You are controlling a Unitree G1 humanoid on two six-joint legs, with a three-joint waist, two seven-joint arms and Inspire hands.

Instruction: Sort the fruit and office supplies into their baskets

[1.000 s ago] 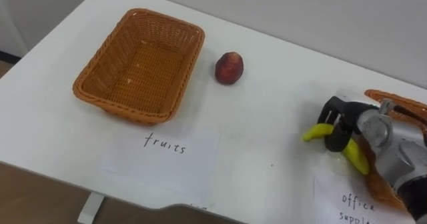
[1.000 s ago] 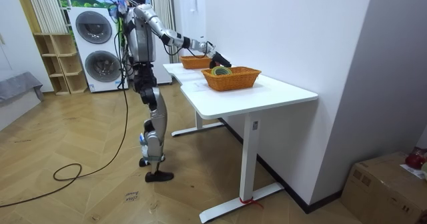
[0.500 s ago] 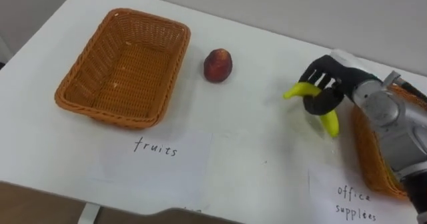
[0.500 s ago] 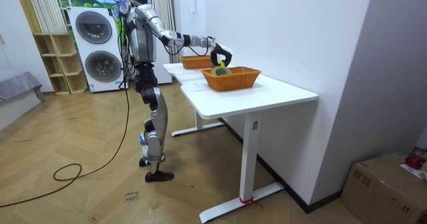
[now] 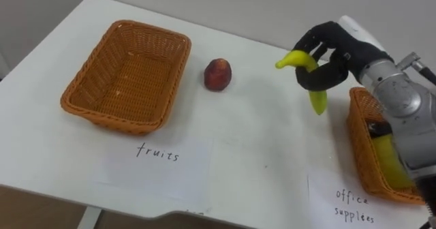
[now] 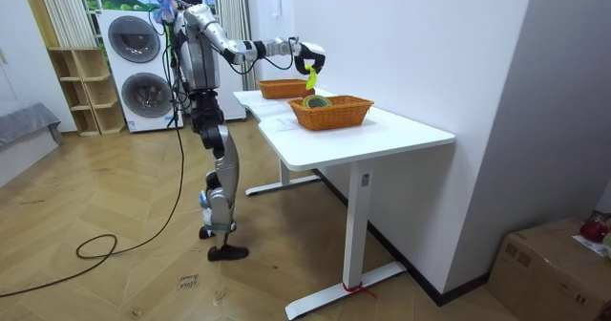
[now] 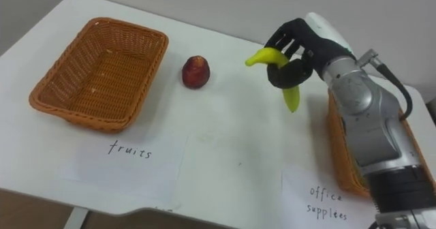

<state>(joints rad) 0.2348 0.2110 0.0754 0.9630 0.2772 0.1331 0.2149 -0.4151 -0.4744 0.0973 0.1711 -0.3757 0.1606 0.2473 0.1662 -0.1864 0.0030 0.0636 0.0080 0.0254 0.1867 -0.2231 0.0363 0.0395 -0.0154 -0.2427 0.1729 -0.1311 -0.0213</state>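
Left basket (image 5: 126, 73) was noted empty on the white table (image 5: 259, 154), with a handwritten sheet (image 5: 158, 162) laid just in front of it. A reddish peach (image 5: 217, 74) was recorded on the table just right of that basket, untouched. Further right, the banana (image 5: 317, 99) was found held in the right hand (image 5: 335, 50), the fingers curled round its middle and clamped on it, one end pointing left and the other hanging down. Against the record of a second ago, the hand had been raised: then it was low at the near rim of the right basket (image 5: 360, 144), banana close to the table; now it was carried clear above the surface and shifted leftward, apart from that rim. The room view confirmed the lift, the outstretched arm standing higher over the baskets while the robot stood at the table's edge. The right basket was seen to hold a yellow object (image 5: 390, 162) and something dark, not identified; a second sheet (image 5: 354, 205) lay before it. It was judged that the pick-up was completed and the carry begun; the banana was still well apart from the left basket, with the peach between, so a further leftward reach and a release were taken as outstanding.
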